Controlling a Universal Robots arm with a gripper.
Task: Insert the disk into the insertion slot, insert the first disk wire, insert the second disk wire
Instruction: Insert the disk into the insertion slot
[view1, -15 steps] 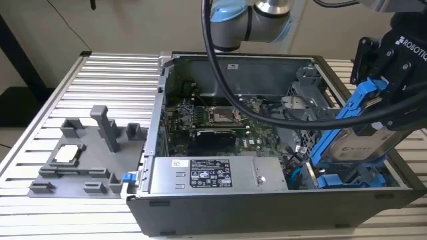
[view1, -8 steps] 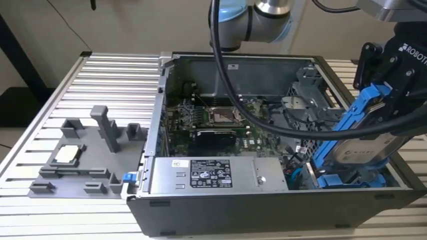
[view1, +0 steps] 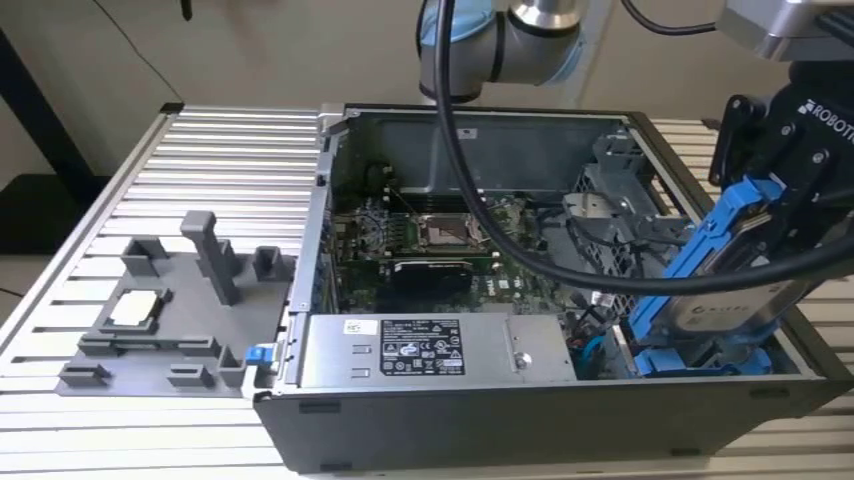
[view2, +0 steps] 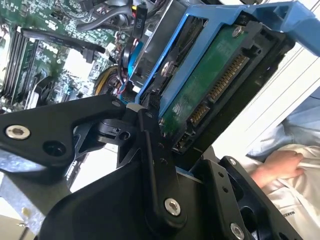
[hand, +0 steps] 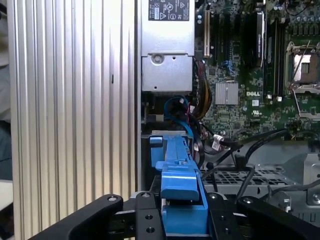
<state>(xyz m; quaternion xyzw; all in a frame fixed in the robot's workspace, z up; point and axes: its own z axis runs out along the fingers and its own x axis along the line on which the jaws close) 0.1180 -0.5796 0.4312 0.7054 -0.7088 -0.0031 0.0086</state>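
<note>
- We are clenching the end effector (view1: 771, 215) on the disk (view1: 727, 295). In the first wrist view its fingers (hand: 148, 220) are pressing the blue carrier frame from both sides.
- The disk is hanging below the end effector, tilted. Its lower end is reaching the blue fittings of the insertion slot (view1: 694, 362). We are judging it as started but not seated, and we cannot tell how far in it is.
- In the second wrist view the disk's green circuit board and connectors are showing between the fingers, so we are reading the grip as firm and centred.
- To do this step well, we are judging that the tilt should match the bay. That way the carrier's edges are riding along the fittings rather than jamming, with a slow, straight push.
- Loose wires (hand: 177, 107) are lying just beyond the slot, beside the power-supply box (view1: 427, 350). We are treating pinching them under the disk as the main risk.
- The arm's thick black cable (view1: 534, 255) is draping across the open case beside the end effector and could snag.
- A person's hand (view2: 280, 165) is resting outside the case, apart from the end effector.
</note>
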